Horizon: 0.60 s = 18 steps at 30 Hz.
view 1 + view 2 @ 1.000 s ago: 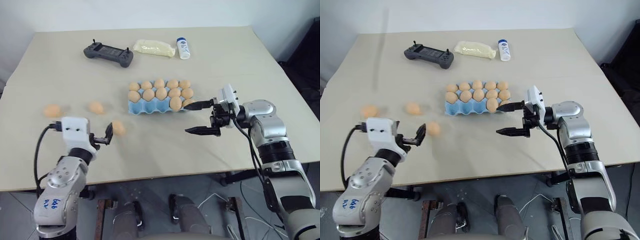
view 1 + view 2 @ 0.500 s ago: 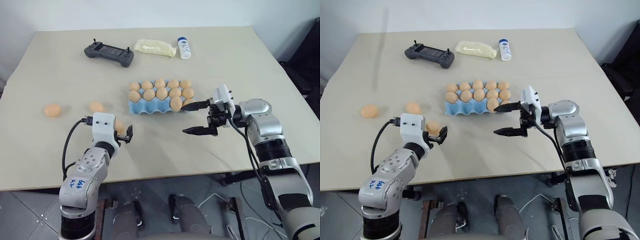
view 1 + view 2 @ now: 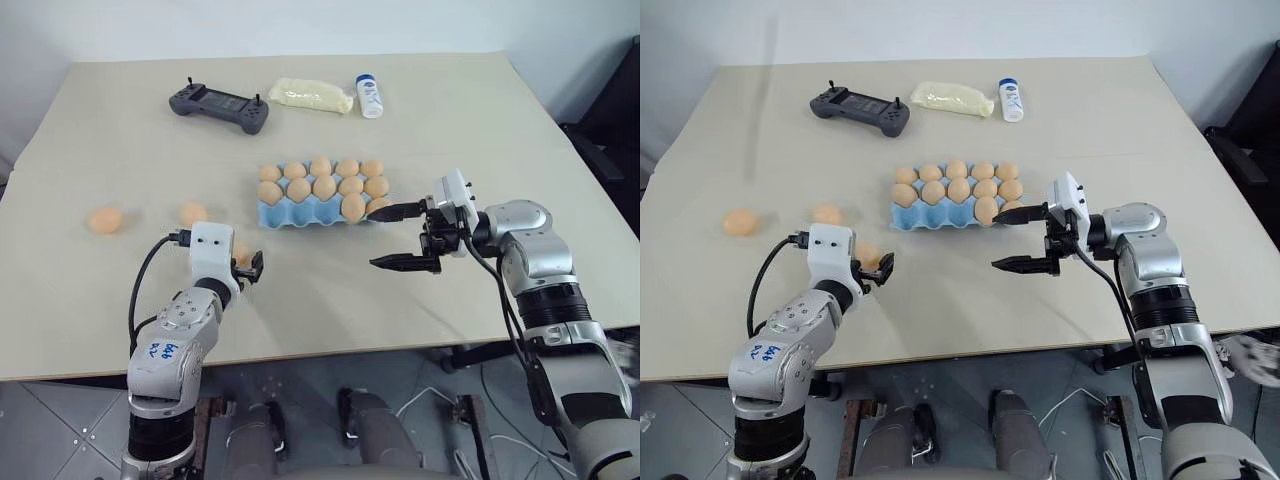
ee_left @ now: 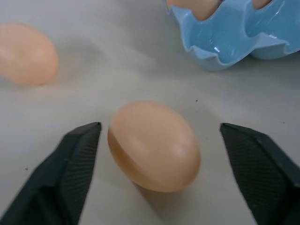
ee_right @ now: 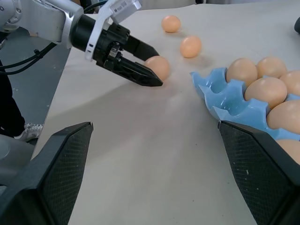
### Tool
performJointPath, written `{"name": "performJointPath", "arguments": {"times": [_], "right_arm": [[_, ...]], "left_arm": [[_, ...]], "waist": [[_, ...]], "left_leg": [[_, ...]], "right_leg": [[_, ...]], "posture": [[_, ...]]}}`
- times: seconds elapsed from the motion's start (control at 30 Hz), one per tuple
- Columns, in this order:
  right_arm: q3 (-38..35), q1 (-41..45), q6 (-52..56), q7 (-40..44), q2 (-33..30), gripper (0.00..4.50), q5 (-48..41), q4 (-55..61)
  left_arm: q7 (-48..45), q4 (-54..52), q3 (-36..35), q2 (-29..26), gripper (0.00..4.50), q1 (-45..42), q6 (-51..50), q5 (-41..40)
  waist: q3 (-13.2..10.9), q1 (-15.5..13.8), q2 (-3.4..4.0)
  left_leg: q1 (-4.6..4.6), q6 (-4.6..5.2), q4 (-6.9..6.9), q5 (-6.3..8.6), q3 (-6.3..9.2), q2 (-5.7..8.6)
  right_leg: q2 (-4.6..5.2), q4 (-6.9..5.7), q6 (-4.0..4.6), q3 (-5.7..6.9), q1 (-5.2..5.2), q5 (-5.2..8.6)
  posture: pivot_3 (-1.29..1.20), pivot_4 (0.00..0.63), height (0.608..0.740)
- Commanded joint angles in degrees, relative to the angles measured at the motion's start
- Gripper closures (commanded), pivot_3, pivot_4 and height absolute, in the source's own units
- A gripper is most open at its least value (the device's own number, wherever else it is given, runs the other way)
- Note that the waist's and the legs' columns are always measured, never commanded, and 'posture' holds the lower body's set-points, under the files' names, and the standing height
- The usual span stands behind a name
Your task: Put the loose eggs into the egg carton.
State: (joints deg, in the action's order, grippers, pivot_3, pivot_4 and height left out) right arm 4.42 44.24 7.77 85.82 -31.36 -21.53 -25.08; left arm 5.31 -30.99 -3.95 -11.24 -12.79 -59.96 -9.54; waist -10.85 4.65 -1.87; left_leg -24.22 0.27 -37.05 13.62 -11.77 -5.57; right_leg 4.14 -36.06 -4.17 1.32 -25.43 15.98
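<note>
My left gripper (image 4: pixel 154 154) is down at the table (image 3: pixel 330 290) with its fingers (image 4: pixel 70 159) spread either side of one loose egg (image 4: pixel 152 145). One finger sits just beside the shell and the other stands off it, so it is not pinching yet. That egg lies on the table near the front left corner of the egg carton (image 3: pixel 300 212).

Two more loose eggs lie further left of the carton: the middle egg (image 3: pixel 193 213) and, beyond it, the far egg (image 3: pixel 104 220). They are apart from each other.

The carton is light blue and sits mid-table. Its two back rows are full of eggs. The front row holds eggs at the right end; the front cups at the left end are bare.

My right gripper (image 3: pixel 400 238) hovers just right of the carton, pointing toward it, jaws wide apart, holding nothing.

Behind the carton, well apart from it, there is a black controller (image 3: pixel 217 106), a pale yellow pouch (image 3: pixel 308 95) and a small white bottle (image 3: pixel 367 96).
</note>
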Motion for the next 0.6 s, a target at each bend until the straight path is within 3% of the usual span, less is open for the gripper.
{"name": "performJointPath", "arguments": {"times": [0.03, 0.1, 0.2, 0.6], "right_arm": [[-1.7, -0.2, 0.1, -0.2, -1.0, 0.0, -0.7, 1.8], [-1.8, -0.3, 0.1, -0.3, -1.1, 0.0, -0.7, 1.8], [-2.0, -0.3, 0.1, -0.7, -1.3, 0.0, -0.7, 1.8], [-3.6, -1.0, -0.2, -2.3, -2.8, 0.0, -1.0, 2.4]], "left_arm": [[-0.3, -1.1, 0.0, 0.3, 1.52, -0.7, 1.1, 1.0], [-0.4, -1.2, 0.2, 0.3, 2.17, -0.8, 1.3, 1.3], [-0.5, -1.6, 0.5, 0.3, 2.62, -1.3, 2.2, 1.8], [-11.2, -0.4, 5.6, 0.5, 2.79, -5.8, 16.1, -1.2]], "waist": [[0.0, 0.0, 0.0], [0.0, 0.0, 0.0], [0.0, 0.0, 0.0], [0.0, -0.2, 0.0]], "left_leg": [[-0.01, 0.0, 0.0, 0.0, 0.0, 0.0], [0.0, 0.0, 0.0, 0.0, 0.0, 0.0], [0.0, 0.0, -0.01, 0.0, 0.0, 0.0], [-0.02, 0.0, 0.01, 0.0, -0.01, 0.15]], "right_leg": [[0.0, 0.0, 0.0, 0.0, 0.0, 0.0], [0.01, 0.0, 0.0, 0.0, 0.0, 0.0], [0.01, 0.0, 0.0, 0.0, 0.0, 0.0], [0.04, 0.04, -0.01, 0.01, 0.01, 0.0]], "posture": [[0.0, 0.15, 0.74], [0.0, 0.15, 0.74], [0.0, 0.15, 0.74], [0.0, 0.15, 0.74]]}}
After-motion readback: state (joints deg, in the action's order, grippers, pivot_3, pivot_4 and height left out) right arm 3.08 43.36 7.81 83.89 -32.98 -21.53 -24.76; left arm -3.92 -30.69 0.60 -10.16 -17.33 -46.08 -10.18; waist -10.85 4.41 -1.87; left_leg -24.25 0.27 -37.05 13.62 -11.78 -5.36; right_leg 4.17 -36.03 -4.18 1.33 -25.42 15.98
